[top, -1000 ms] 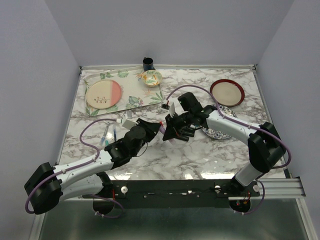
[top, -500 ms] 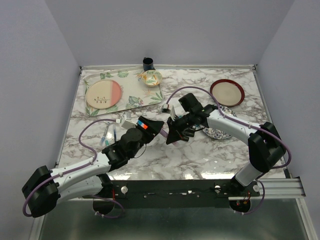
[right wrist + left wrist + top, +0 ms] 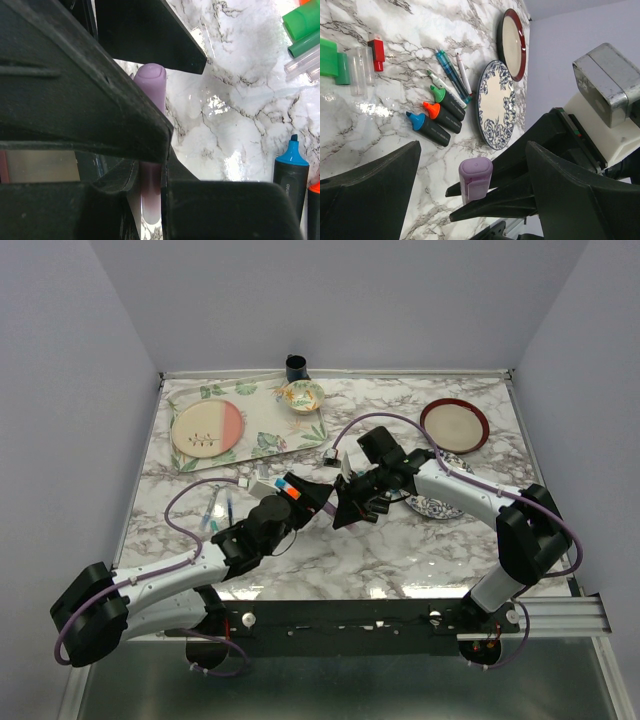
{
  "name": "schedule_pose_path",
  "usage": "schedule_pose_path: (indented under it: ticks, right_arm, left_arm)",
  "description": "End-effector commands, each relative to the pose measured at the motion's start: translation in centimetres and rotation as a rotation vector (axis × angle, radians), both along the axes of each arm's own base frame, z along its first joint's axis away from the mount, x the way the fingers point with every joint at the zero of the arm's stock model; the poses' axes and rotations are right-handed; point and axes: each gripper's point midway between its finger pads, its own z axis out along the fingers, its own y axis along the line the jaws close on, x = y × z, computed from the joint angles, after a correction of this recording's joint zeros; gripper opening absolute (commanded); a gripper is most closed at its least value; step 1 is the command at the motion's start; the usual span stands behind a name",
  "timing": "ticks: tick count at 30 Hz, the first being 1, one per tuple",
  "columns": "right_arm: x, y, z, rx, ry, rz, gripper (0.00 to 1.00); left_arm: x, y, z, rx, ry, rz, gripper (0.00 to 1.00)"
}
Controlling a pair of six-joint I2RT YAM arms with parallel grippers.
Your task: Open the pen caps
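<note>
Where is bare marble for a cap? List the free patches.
Free: the near strip between both arms; the back stretch between the floral bowl and red-rimmed plate. Crowded: the centre, where left fingers meet right fingers, and the pens at left.

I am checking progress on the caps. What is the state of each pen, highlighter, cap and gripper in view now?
Purple plastic pen cap: apparently on its pen, not pulled off.
Right gripper: shut on the purple pen.
Left gripper: open, holding nothing.
Three black highlighters, tips blue, orange, green: uncapped, lying flat.
Loose green plastic cap and red plastic cap: off, lying on the marble table.
</note>
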Motion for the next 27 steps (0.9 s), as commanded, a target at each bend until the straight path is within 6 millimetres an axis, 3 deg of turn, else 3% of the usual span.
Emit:
schedule_pose_path:
  ticks: [1, 16, 27]
  right_arm:
    - [0.4, 0.3, 0.9, 0.017, -0.017, 0.015, 0.0]
    - [0.5, 0.3, 0.6, 0.007, -0.019, 0.014, 0.01]
    - [0.7, 0.2, 0.6, 0.004, -0.036, 0.009, 0.0]
  left_arm:
    - [-0.2, -0.7, -0.2, -0.019, 0.009, -0.021, 0.94]
    - [-0.1, -0.5, -0.8, -0.018, 0.02, -0.018, 0.99]
    - [0.1, -1.7, -1.6, -0.018, 0.048, -0.057, 0.99]
